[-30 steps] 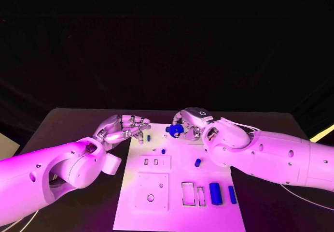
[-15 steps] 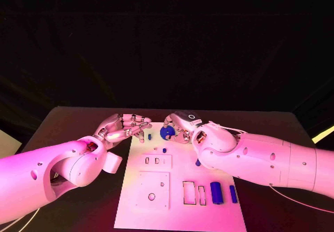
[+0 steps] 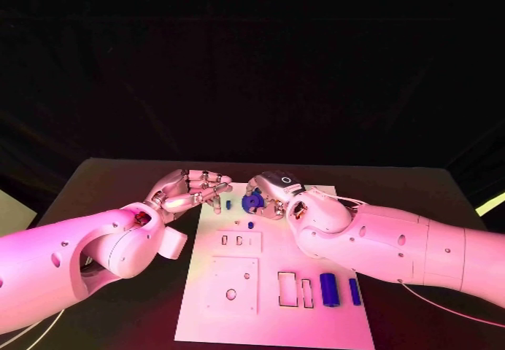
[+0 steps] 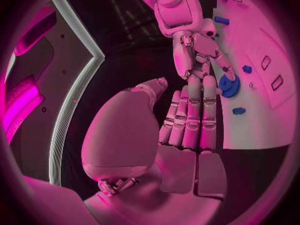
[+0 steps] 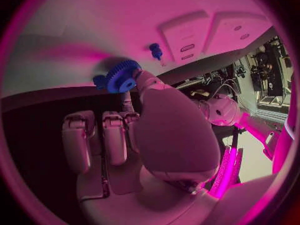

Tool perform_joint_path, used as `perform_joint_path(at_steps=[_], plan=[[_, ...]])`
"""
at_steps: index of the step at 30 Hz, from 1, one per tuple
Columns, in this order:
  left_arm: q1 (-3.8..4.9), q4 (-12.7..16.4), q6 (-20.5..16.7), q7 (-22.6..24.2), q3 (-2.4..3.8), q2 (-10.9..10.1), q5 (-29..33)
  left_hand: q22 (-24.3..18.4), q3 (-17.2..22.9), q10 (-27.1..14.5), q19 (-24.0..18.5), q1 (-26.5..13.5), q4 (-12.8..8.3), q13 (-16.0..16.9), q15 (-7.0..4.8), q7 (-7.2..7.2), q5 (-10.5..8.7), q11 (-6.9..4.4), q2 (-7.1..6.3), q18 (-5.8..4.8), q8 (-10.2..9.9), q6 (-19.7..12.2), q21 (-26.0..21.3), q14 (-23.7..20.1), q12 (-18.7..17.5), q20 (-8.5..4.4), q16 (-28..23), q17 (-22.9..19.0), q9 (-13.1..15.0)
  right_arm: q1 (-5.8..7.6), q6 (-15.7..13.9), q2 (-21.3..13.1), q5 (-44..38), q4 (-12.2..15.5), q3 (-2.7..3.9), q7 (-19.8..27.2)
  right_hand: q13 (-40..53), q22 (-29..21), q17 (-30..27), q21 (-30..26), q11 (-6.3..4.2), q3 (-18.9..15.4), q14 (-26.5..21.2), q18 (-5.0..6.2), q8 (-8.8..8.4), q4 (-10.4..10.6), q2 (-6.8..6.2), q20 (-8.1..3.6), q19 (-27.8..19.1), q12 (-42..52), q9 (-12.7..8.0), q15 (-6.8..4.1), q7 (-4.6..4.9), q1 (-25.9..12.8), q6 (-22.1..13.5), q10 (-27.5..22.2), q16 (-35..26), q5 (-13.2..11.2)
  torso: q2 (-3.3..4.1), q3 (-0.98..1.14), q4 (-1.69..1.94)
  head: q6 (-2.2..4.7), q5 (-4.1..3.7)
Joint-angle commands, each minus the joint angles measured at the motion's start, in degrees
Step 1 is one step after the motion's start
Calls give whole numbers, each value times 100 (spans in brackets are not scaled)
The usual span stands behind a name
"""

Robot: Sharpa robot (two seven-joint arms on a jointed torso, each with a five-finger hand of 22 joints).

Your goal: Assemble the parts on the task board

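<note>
The white task board [image 3: 271,292] lies in the middle of the table. My right hand [image 3: 276,192] hovers over the board's far end and pinches a blue gear [image 3: 252,202] between thumb and finger; the right wrist view shows the gear [image 5: 122,76] close above the board [image 5: 81,20]. My left hand [image 3: 190,190] hangs at the board's far left corner, fingers loosely stretched towards the gear [image 4: 229,86] and holding nothing. A small blue peg [image 3: 228,206] stands just beside the left fingertips. Another small blue piece [image 3: 250,225] sits nearer me.
Two blue cylinders [image 3: 328,289] [image 3: 355,292] lie side by side at the board's near right, next to rectangular slots [image 3: 285,289]. Two raised square plates [image 3: 231,279] with holes occupy the board's left half. My right forearm [image 3: 390,244] covers the board's right middle.
My right hand has carried the gear a little leftward and lower, closer to the left hand. The right forearm now hides a blue piece on the board's right middle. The left hand has barely moved.
</note>
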Motion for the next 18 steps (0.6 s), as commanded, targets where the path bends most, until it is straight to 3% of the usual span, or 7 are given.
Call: perform_joint_path(at_steps=[1,14,18], plan=[[5,11,117,17,4,1,18,9,33,-36,-39,5,2,6,-7,14,-15,19,49,83,-21,-11,28,-43,-22,-3,26,-9,5,-26,45,2,-243,-43,-10,-64,1209,1507,1428,26,-14,38,580,-39,4,-2,-47,-27,589,-27,194,-28,-36,-44,29,363,28,-43,1,3,-5,-13,13],[5,4,119,-24,3,-8,8,14,44,-29,-46,15,-5,9,-9,8,-10,15,61,84,-17,-3,36,-44,-17,-2,29,-11,11,-41,-50,52,-397,-50,-9,-151,1199,1507,1416,26,-10,54,577,-39,-3,-3,-56,-24,589,-36,196,-24,-32,-46,20,354,25,-54,-1,10,-15,-19,15],[5,6,125,-33,3,-8,7,15,47,-27,-48,17,-7,10,-10,7,-9,14,63,84,-17,-1,40,-44,-16,-2,30,-11,13,-46,-48,79,-411,-77,-9,-176,1149,1507,1413,26,16,89,576,-39,-48,17,-112,-7,589,-78,199,-2,-3,-108,-40,311,24,-171,0,9,-14,-16,10]])
